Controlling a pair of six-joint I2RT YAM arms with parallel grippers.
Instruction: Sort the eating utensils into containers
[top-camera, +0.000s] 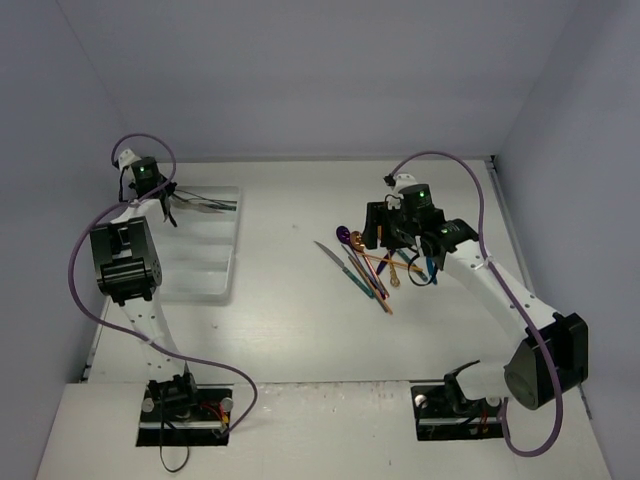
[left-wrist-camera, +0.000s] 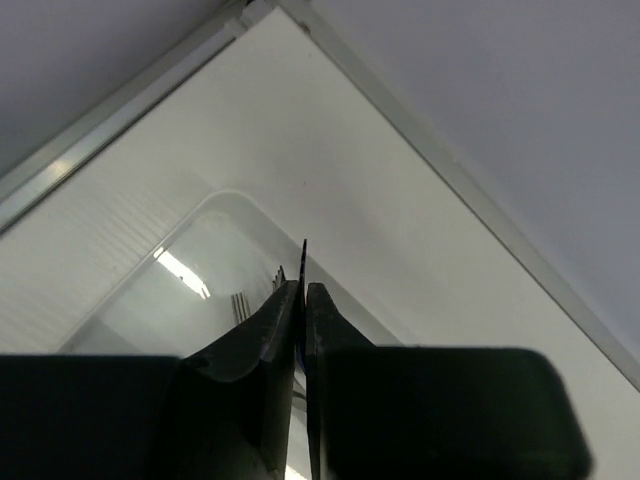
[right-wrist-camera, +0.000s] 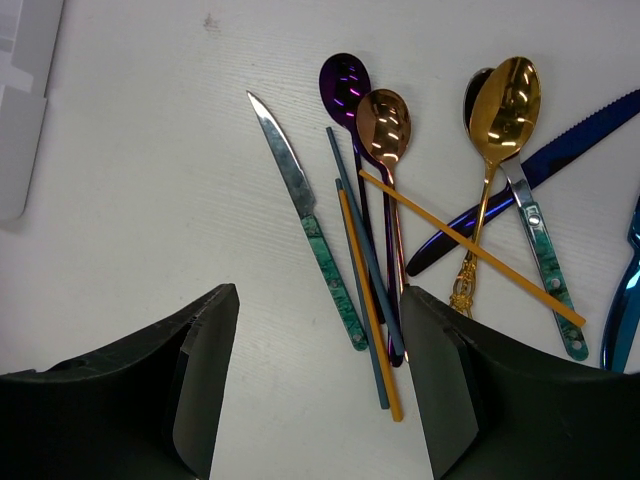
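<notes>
Overhead view covers the whole counter (top-camera: 300, 330); close wrist views share tray (left-wrist-camera: 215, 205) beyond left tool (left-wrist-camera: 303, 292), cutlery (right-wrist-camera: 385, 190) beyond right tool (right-wrist-camera: 318, 296).

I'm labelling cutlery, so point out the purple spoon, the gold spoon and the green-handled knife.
purple spoon (right-wrist-camera: 343, 80), right wrist view, bowl
gold spoon (right-wrist-camera: 510, 98), right wrist view, bowl
green-handled knife (right-wrist-camera: 299, 200), right wrist view, blade near handle

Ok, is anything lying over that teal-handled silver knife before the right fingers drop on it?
Nothing visible covers the teal-handled silver knife; it lies at the outer edge of the utensil pile. The open right gripper hangs over its handle. Only the slim orange and blue sticks run close beside its handle end.
</notes>
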